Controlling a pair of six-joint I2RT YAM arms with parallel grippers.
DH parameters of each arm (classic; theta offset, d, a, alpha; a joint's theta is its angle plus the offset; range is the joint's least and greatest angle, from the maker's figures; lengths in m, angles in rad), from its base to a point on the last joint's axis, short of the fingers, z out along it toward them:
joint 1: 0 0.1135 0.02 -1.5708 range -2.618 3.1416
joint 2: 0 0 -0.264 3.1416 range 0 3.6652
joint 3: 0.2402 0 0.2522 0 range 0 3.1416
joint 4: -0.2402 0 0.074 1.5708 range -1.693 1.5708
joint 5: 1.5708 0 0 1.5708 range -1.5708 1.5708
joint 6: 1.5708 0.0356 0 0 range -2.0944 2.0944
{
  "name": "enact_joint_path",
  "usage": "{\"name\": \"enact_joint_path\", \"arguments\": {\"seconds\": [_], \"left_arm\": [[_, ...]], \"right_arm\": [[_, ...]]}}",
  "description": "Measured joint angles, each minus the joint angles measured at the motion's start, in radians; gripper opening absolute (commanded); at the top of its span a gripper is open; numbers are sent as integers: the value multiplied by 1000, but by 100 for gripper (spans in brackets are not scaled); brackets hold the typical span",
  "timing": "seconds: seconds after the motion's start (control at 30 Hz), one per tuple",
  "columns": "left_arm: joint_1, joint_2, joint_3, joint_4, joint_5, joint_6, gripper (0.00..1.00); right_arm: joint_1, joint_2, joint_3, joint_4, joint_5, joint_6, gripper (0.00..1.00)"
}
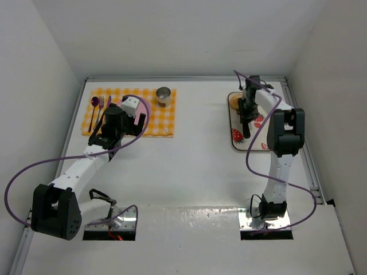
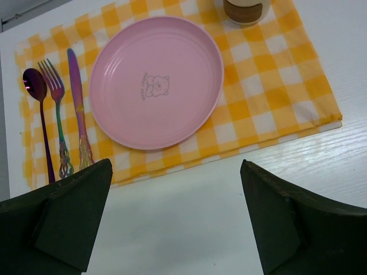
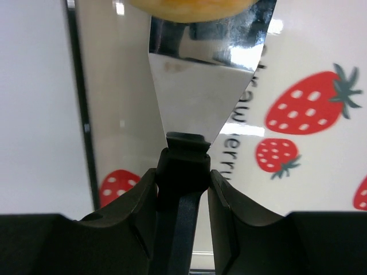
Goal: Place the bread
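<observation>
top view: the bread (image 1: 235, 102) lies on the strawberry tray (image 1: 235, 119) at the counter's far right, under the right arm (image 1: 285, 134).
left wrist: left jaws apart, empty, over the pink plate (image 2: 156, 80).
right wrist: right jaws clamped on the spatula (image 3: 200, 91), whose blade runs straight ahead to the bread.

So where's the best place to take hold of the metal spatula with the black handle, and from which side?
The black handle, just behind the flat metal blade, approached from above, with a jaw on each side. The blade is flat, slick and carries the golden-brown ring-shaped bun at its tip. The right gripper has its jaws shut there.
</observation>
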Motion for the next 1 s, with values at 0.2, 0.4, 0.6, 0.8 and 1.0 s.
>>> {"name": "enact_joint_path", "arguments": {"seconds": [0.2,0.4,0.6,0.8,1.0], "left_arm": [[0,-6,0,0,-6,0,100],[0,-6,0,0,-6,0,100],[0,-6,-1,-1,-6,-2,100],[0,-6,-2,0,-7,-2,100],[0,-6,-2,0,-8,-2,100]], "right_arm": [[26,0,2,2,-29,45,0],[24,-4,-51,67,-46,95,0],[24,-86,-220,220,-37,127,0],[24,-173,-344,347,-31,153,0],[24,-231,-422,441,-31,158,0]]}}
